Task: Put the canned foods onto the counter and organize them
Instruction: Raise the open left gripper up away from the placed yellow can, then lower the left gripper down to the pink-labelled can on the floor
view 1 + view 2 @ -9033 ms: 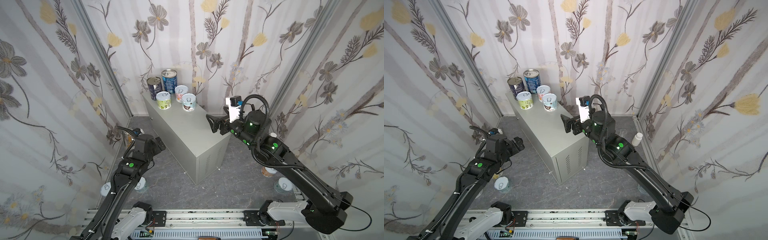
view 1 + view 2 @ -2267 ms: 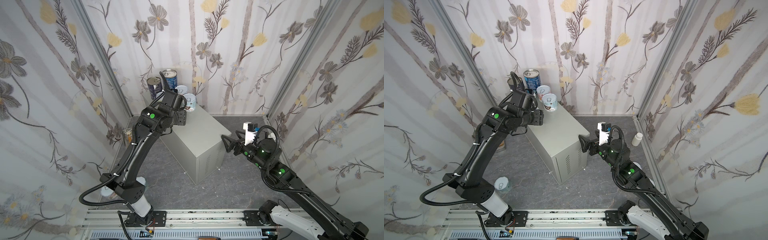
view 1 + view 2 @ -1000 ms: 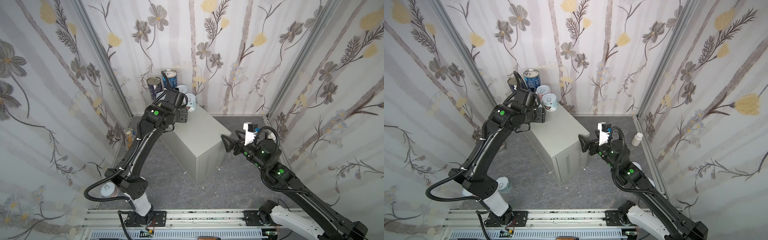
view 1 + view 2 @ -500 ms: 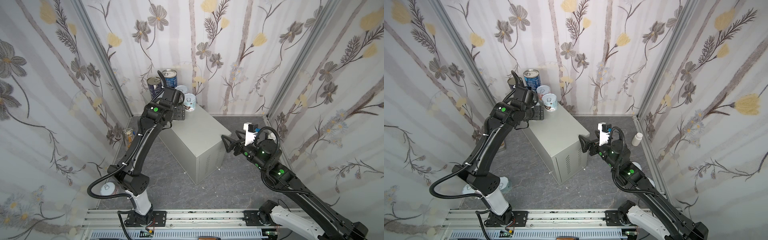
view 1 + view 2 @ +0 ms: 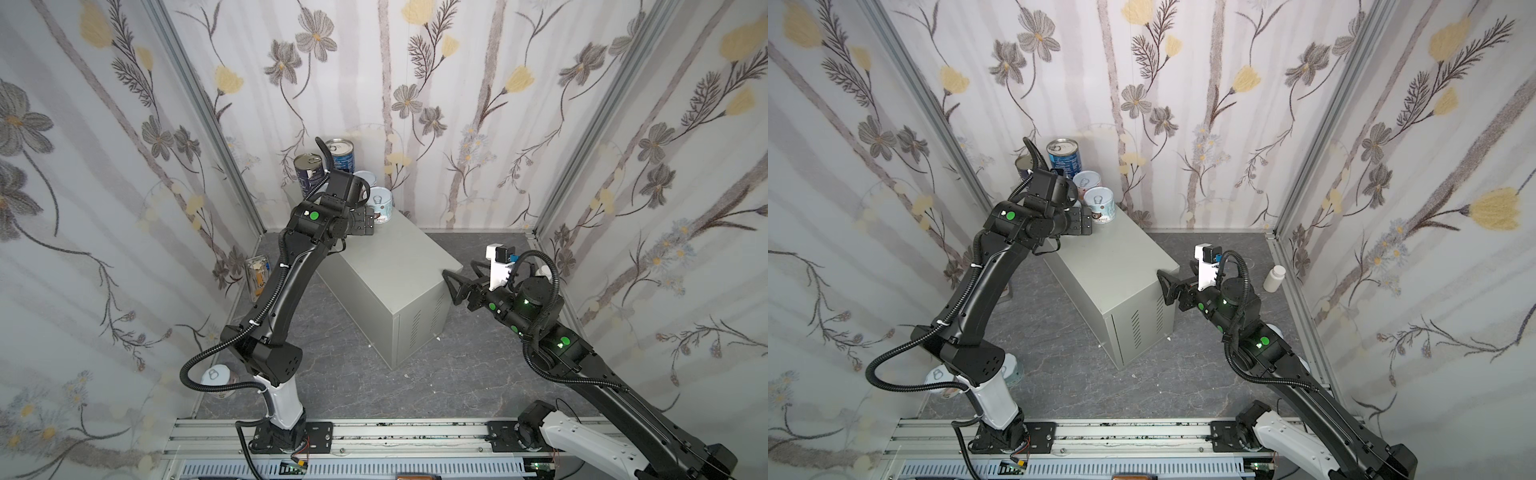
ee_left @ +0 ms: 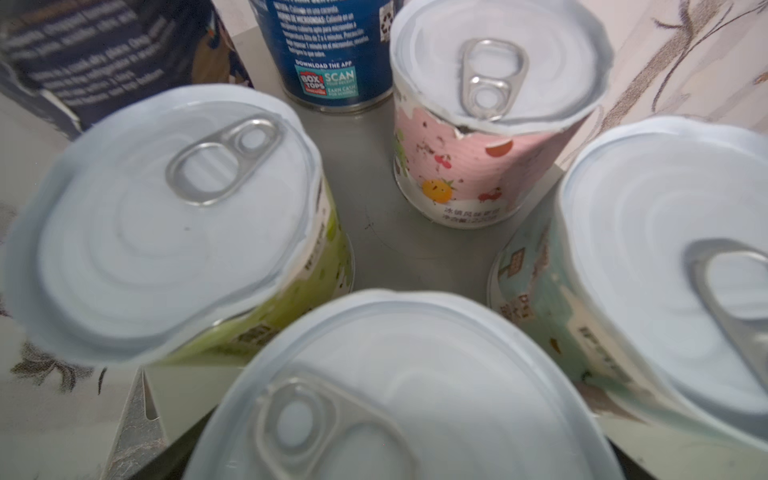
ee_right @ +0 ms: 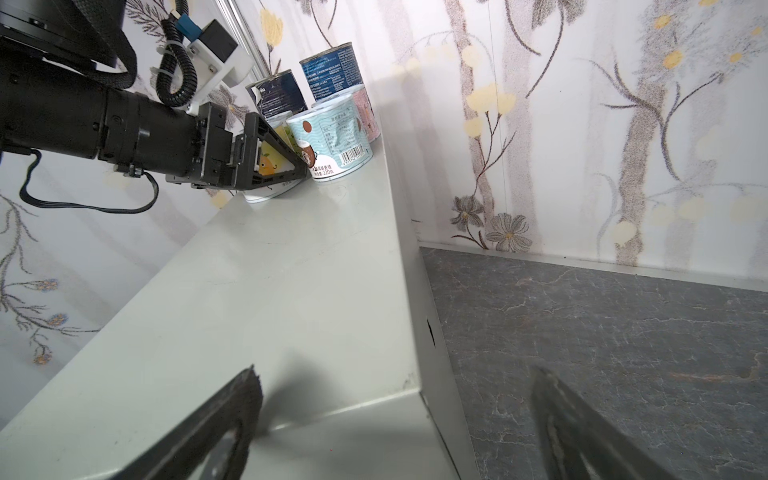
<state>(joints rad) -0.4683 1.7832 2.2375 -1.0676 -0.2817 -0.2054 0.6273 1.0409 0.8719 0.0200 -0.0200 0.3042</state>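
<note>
At the counter's [image 5: 395,266] far end stand two tall blue cans [image 5: 339,153] and several short pastel ones [image 5: 381,205]. My left gripper [image 5: 365,222] hovers there, open, its fingers [image 7: 270,149] spread either side of a short can [image 6: 395,395] that rests on the counter top. A green can [image 6: 174,220], a pink can [image 6: 494,83] and a teal can [image 6: 673,266] ring that one. My right gripper [image 7: 395,372] is open and empty, level with the counter's near corner [image 5: 1173,274].
Two cans sit on the dark floor by the left arm's base. Another pale lid [image 5: 1276,330] shows under the right arm. A white bottle [image 5: 1274,277] stands near the right wall, and a small clear container [image 5: 257,274] by the left wall.
The left gripper's jaws have spread apart over the can on the counter, and the wrist has shifted up and well over towards the back wall. The right arm has moved lower and a little to the side.
</note>
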